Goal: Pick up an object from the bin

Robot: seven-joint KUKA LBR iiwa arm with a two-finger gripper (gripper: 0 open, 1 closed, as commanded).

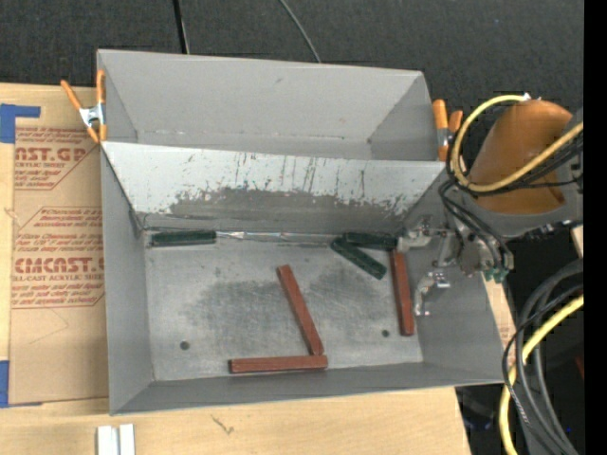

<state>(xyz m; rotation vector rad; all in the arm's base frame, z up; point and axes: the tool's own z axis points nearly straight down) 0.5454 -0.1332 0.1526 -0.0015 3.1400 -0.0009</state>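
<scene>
Nothing lifted yet. The gripper (pixel 427 279) hangs just right of the brown stick (pixel 403 294); can't tell whether it's open or closed. Left of that stick are two more brown sticks (pixel 300 309); up-left, a green stick (pixel 360 251). Grasp and lift still to do.

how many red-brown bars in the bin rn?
3. Diagonal bar lies mid-floor; front bar runs along the near edge; right bar lies along the right side. The arm overhangs that side, so another could be hidden.
</scene>
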